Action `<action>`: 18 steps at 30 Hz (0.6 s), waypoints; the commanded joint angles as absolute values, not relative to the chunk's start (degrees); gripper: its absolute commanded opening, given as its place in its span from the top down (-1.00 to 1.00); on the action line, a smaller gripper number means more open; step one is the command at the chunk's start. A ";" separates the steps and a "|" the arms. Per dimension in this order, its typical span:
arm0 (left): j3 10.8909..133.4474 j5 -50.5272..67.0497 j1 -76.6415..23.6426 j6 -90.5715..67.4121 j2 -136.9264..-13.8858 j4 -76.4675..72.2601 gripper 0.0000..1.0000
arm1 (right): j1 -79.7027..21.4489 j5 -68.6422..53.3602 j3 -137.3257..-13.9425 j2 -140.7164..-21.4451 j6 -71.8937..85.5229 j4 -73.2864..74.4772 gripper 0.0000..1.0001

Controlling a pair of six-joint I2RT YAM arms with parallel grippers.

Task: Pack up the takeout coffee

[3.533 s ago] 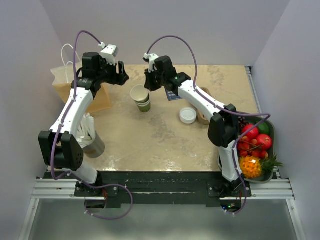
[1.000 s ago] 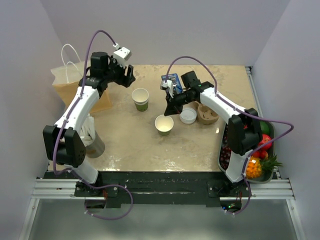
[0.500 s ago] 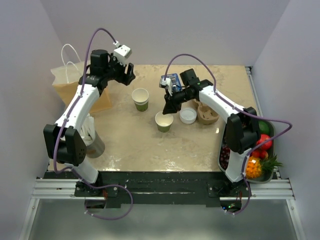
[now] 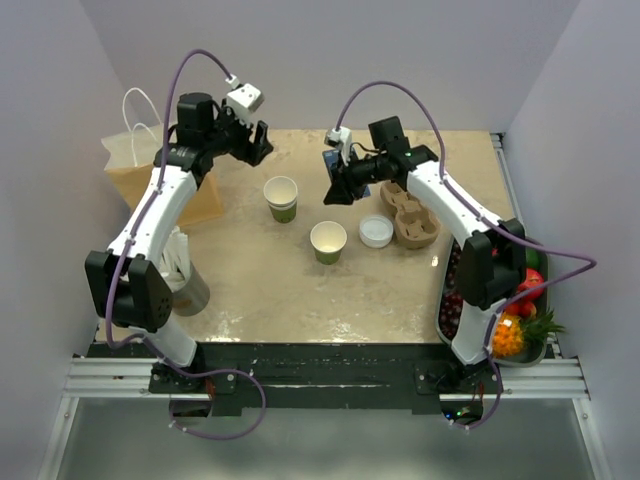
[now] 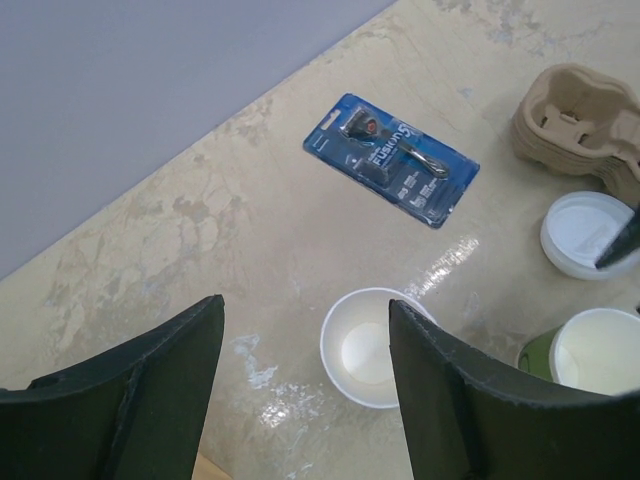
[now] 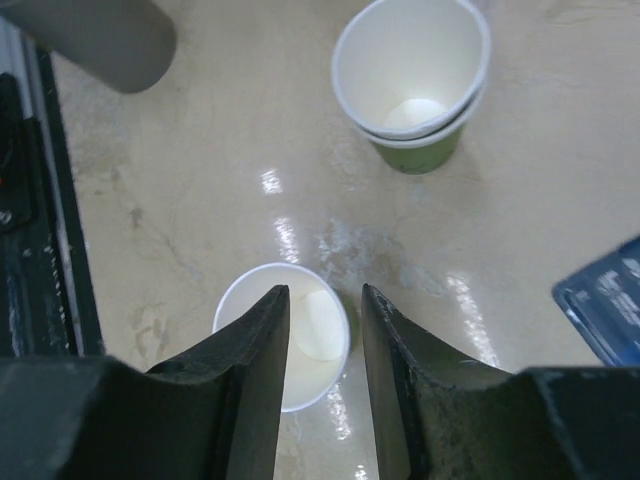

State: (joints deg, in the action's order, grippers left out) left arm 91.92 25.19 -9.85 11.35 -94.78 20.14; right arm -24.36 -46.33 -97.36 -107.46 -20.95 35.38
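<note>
No lidded cup shows. Two open olive-green cups with cream rims stand on the table: a nested pair (image 4: 281, 197) and a single cup (image 4: 328, 241). A round white lid (image 4: 376, 231) lies apart, right of the single cup. My right gripper (image 4: 336, 190) is open and empty, raised behind the single cup, which shows between its fingers in the right wrist view (image 6: 325, 340), with the pair (image 6: 412, 70) beyond. My left gripper (image 4: 258, 145) is open and empty, high behind the pair (image 5: 370, 348). The left wrist view also shows the single cup (image 5: 600, 350) and the lid (image 5: 590, 232).
A brown paper bag (image 4: 150, 172) stands at the far left. A cardboard cup carrier (image 4: 412, 222) sits right of the lid. A blue razor pack (image 5: 392, 158) lies at the back. A grey container with straws (image 4: 182, 280) is near left, a fruit tray (image 4: 530, 350) at the right edge.
My right gripper has let go of the single cup, which it set apart from the stack, and has drawn up and back from it. The left gripper has risen slightly.
</note>
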 commanded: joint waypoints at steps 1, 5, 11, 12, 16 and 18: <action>89.57 32.60 -10.72 14.32 -90.79 18.63 -0.43 | -23.03 -34.49 -100.11 -100.47 -11.96 27.78 0.18; 91.23 36.81 -12.56 20.11 -91.40 22.75 -0.45 | -21.01 -30.41 -98.09 -95.63 -13.70 28.65 0.07; 90.88 38.75 -13.89 23.56 -92.64 27.42 -0.45 | -19.42 -34.09 -92.73 -94.21 -32.84 43.65 0.30; 90.44 39.11 -13.89 23.29 -92.29 27.33 -0.46 | -19.34 -34.54 -92.81 -94.83 -38.70 46.64 0.32; 87.64 38.94 -13.97 19.43 -91.06 23.92 -0.47 | -19.42 -32.53 -92.11 -97.55 -45.61 55.36 0.42; 86.84 38.32 -13.89 15.48 -90.53 22.07 -0.47 | -19.60 -28.33 -90.89 -97.82 -44.83 54.06 0.42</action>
State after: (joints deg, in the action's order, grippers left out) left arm 88.71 36.99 -13.96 20.05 -92.92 25.93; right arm -19.22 -33.61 -93.21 -96.29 -37.26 46.81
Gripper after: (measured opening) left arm 0.732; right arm 0.295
